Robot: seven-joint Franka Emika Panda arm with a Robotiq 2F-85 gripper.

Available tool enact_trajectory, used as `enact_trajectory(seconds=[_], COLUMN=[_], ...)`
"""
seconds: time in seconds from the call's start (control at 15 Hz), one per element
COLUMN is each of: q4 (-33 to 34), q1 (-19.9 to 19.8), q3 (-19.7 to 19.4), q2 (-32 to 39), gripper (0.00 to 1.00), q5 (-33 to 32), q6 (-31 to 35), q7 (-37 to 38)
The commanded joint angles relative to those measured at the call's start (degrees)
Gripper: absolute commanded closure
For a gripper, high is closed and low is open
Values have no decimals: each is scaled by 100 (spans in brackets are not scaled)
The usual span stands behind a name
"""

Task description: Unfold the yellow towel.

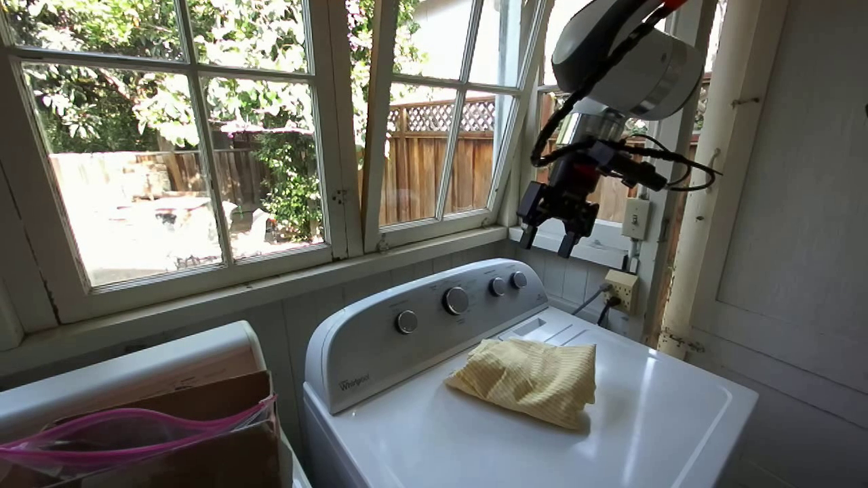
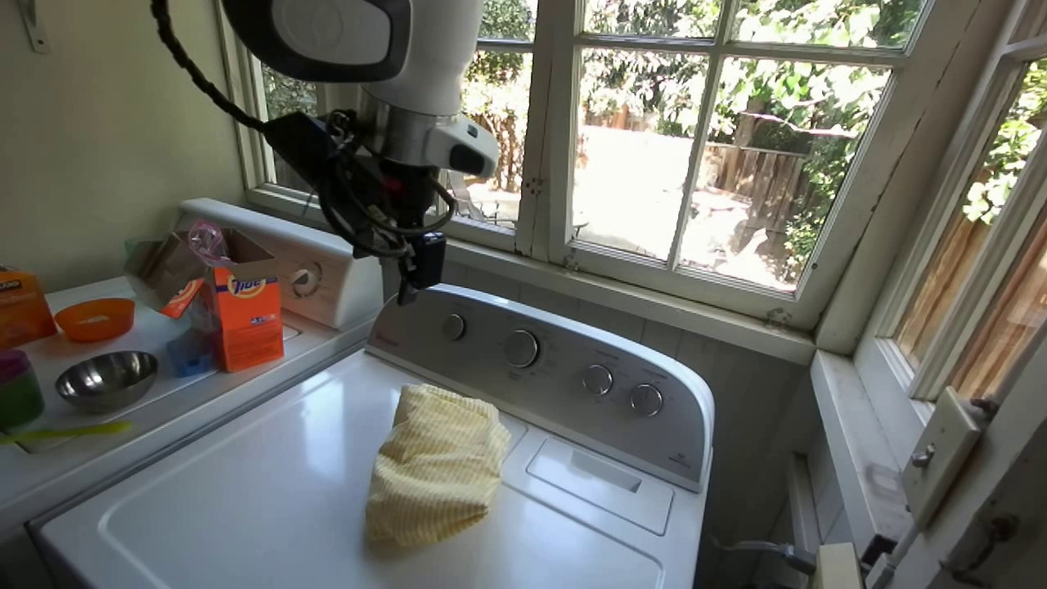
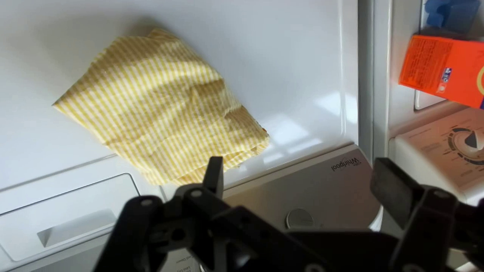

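The glossy, flat white desk (image 2: 245, 474) is an appliance top; the curved grey control panel (image 1: 434, 332) along its back, with round silver knobs (image 1: 456, 300), reads "Whirlpool". Behind that panel rises a white-framed, many-paned window (image 2: 699, 147). Just in front of the panel lies the wrinkled, yellow-and-white striped cloth towel (image 2: 442, 466), in folds. Beyond the panel's lettered end stands an orange cardboard box (image 2: 249, 319) marked "Tide". Higher than the panel hangs the black two-fingered pincer (image 1: 546, 247), spread wide.
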Motion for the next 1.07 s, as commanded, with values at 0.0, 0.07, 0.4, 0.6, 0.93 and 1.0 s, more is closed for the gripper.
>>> enact_trajectory(seconds=[0.0, 0.07, 0.4, 0.6, 0.93, 1.0], q4=[12, 173, 615, 866, 1100, 940], q1=[-50, -21, -321, -670, -1090, -1121], q3=[52, -70, -476, -492, -296, -268], q2=[-7, 172, 1168, 1737, 2436, 2140], gripper=[0, 0, 0, 0, 0, 0], q5=[5, 316, 1042, 1427, 1285, 1196], q6=[-19, -276, -137, -199, 211, 58], q7=[-4, -348, -1747, -2651, -3168, -3008])
